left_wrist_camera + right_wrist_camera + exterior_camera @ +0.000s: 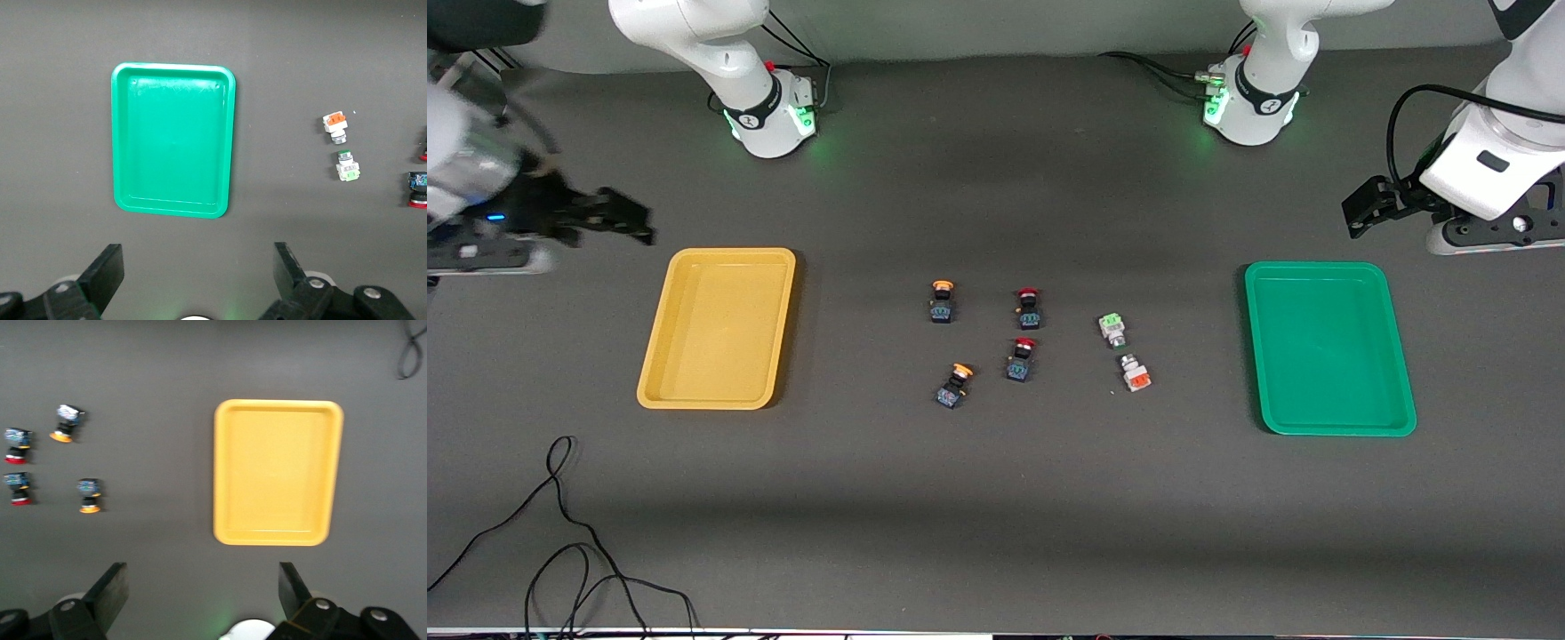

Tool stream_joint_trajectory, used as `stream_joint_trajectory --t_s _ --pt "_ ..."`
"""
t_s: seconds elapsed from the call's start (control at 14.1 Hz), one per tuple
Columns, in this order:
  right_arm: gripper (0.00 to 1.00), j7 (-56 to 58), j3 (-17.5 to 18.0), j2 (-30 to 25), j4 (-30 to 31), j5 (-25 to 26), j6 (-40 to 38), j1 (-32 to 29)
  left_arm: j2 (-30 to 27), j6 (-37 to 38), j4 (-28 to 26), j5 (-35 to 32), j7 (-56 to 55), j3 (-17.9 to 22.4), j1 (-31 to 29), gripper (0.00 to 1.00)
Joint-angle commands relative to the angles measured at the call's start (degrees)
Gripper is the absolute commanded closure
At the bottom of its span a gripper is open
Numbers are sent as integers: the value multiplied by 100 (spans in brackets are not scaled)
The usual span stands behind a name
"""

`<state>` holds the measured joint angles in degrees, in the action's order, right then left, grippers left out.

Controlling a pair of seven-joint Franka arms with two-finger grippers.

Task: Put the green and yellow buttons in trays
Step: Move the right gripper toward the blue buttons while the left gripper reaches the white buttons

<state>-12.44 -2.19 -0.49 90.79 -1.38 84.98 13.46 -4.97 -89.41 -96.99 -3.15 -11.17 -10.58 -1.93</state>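
Nearest the front camera lies one yellow-capped button (953, 387), round orange-yellow cap on a black-blue body, tipped on the bench (996, 516). Farther off sit the square green-capped button (1111, 327) on its silver-white body and the second yellow-capped button (942, 300). The yellow tray (719, 328) and green tray (1328, 348) flank them, both bare. The left gripper (1362, 213) and right gripper (618, 218) hover above the bench's ends, fingers released.
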Motion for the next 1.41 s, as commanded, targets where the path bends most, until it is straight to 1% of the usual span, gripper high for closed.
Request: stream_joint_trajectory --t_s 0.0,0.21,0.35,0.57,0.71,0.85,0.92,1.06,1.2,1.34 --pt "0 -757 -45 -48 421 -160 457 805 -74 64 -5 69 -34 -6 -1 0" --pt "0 -1820 -45 268 422 -179 835 1727 -74 91 -13 332 -43 12 -18 0" --pt "0 -2681 -45 479 413 -179 1116 2299 -74 91 -13 342 -52 12 -18 0" --pt "0 -3009 -45 796 352 -179 1328 2932 -31 82 -5 342 -96 -14 34 0" --pt "0 -3247 -36 910 308 -170 1442 3162 39 30 -13 350 -436 -93 104 0" --pt "0 -3221 -45 981 456 -170 1617 3207 276 -84 22 359 -1096 -347 262 0" --pt "0 -3186 -71 964 727 -170 1827 3198 390 -250 22 368 -1185 -496 359 0" --pt "0 -3160 -97 920 1411 -161 2494 3198 724 -593 22 386 -1439 -699 491 0" --pt "0 -3107 -124 893 2123 -109 3302 3163 1145 -1058 22 386 -1835 -788 649 1" --pt "0 -2879 -202 981 2669 -91 4075 3163 1654 -1638 22 386 -2317 -788 859 1"
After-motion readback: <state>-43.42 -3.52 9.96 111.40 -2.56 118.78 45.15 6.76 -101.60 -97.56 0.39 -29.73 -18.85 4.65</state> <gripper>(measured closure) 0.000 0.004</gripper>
